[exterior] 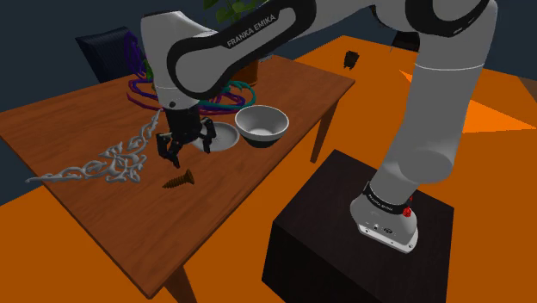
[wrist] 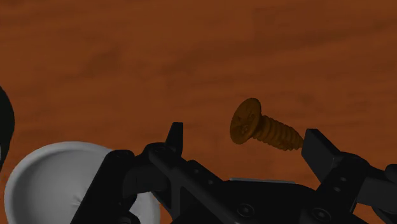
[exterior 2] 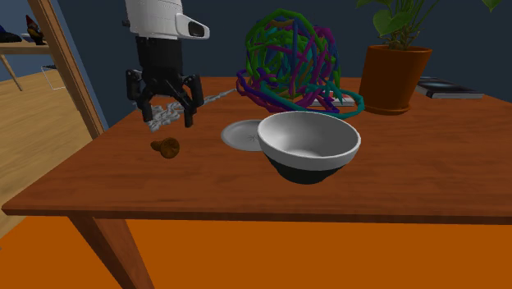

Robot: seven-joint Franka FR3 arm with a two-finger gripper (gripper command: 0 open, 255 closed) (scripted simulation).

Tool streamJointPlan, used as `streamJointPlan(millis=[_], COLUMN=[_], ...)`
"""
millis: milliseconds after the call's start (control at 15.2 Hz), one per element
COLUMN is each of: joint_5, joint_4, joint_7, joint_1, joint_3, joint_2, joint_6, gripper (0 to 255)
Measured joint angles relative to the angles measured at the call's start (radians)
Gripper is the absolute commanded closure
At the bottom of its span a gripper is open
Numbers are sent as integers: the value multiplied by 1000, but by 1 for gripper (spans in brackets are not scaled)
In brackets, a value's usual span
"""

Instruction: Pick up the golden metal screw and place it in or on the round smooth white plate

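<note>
A brownish-gold screw (exterior: pixel 180 181) (exterior 2: pixel 166 148) (wrist: pixel 261 124) lies on its side on the wooden table (exterior: pixel 77 120). My black gripper (exterior: pixel 185 148) (exterior 2: pixel 168 116) (wrist: pixel 249 145) hangs open a short way above it, with the fingers apart and nothing between them. In the wrist view the screw lies just beyond the fingertips (wrist: pixel 324 149), nearer one of them. The small round white plate (exterior: pixel 219 136) (exterior 2: pixel 244 134) (wrist: pixel 57 178) sits flat on the table beside the gripper, between the screw and the bowl.
A white bowl with a dark outside (exterior: pixel 262 125) (exterior 2: pixel 308 146) stands next to the plate. A silver scrollwork ornament lies behind the gripper. A tangle of coloured wire (exterior 2: pixel 287 61), a potted plant (exterior 2: pixel 394 78) and a book (exterior 2: pixel 447 86) occupy the table's far side.
</note>
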Motion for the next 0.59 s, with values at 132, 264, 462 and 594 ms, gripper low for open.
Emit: streamJointPlan(millis=[132,264,462,594], joint_5=[-31,-44,-55,-61], joint_4=[85,116,103,94], joint_7=[47,62,73,76], joint_1=[33,45,55,58], joint_3=[-5,-10,-13,-16], joint_2=[82,118,142,156], joint_6=[-5,-1,34,57], gripper=[0,0,0,0])
